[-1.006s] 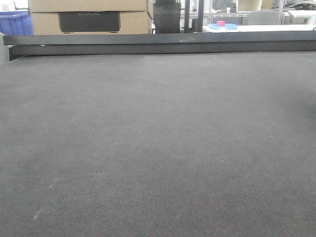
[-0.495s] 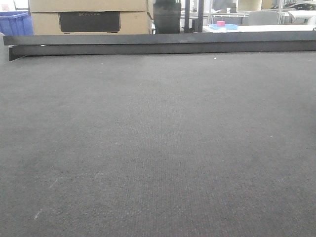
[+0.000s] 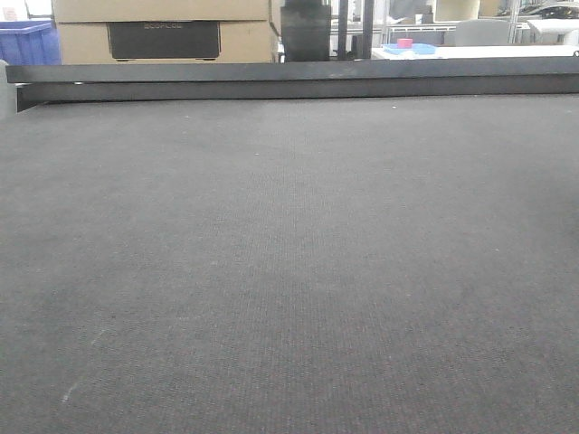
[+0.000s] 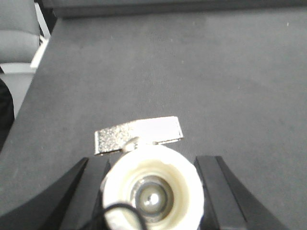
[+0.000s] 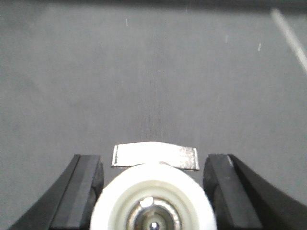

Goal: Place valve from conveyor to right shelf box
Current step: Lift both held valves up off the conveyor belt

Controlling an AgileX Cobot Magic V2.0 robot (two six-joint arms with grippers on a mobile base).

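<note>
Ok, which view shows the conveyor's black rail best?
Exterior front-facing: the black rail runs sharp across the frame beyond the conveyor belt. Left wrist catches only a dark strip at its top edge; right wrist only a blurred dark sliver, possibly the rail.

So basically one big dark grey conveyor [image 3: 289, 271] is seen filling nearly the whole front view, finely textured and kinda carpet-like. It's closed off near the top of the frame by a long black rail [image 3: 298, 83], run edge to edge. A couple of pale scuffs [image 3: 68, 395] can be made out at the lower left. In the right wrist view a few tiny white flecks [image 5: 126, 22] are scattered near the top, and a pale streak [image 5: 290, 33] is caught at the upper right, too blurred to be identified.
</note>
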